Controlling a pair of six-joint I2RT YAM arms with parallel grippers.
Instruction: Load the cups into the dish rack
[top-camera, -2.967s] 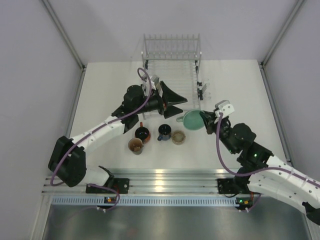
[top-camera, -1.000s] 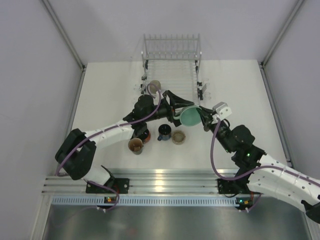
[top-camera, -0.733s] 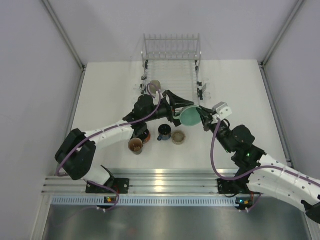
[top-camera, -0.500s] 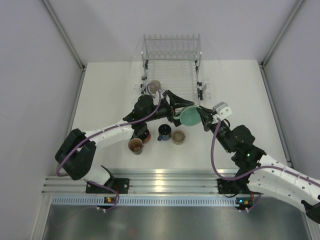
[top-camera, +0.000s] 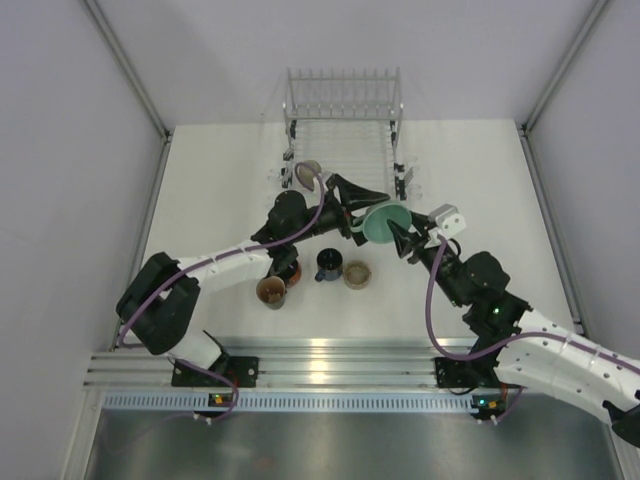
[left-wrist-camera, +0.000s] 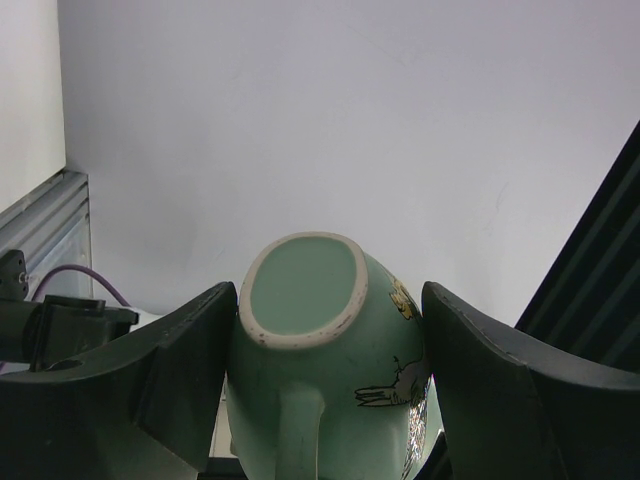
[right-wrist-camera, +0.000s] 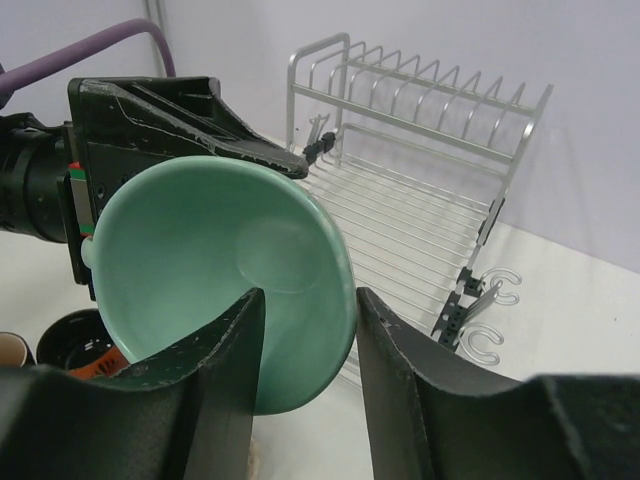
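While the white bench (top-camera: 220, 190) fills most of the overhead view, the dish rack (top-camera: 343, 140) stands at its upper centre, upright tines in a row along its top end. Near the middle of the frame, just below the rack's lower right corner, the mint-green mug (top-camera: 384, 222) is held off the bench. The left hand (top-camera: 372, 214) is clenched on it. In the left wrist view one black finger (left-wrist-camera: 180, 370) lies against the mug's left side and the other against its right, the base faces the camera and the handle points to the bottom of the frame. The right hand (top-camera: 403, 241) comes in from the lower right. In its wrist view its fingers straddle the mug's rim, but I cannot tell whether they pinch the wall or stand loose. A beige mug (top-camera: 308, 170) sits at the rack's lower left corner. Lower down, four more stand on the bench. The black mug (top-camera: 287, 268) is half hidden under the left arm (top-camera: 220, 262), with the orange-brown mug (top-camera: 271, 291) just below it. The dark blue mug (top-camera: 329, 265) has the tan mug (top-camera: 357, 274) just to its right.
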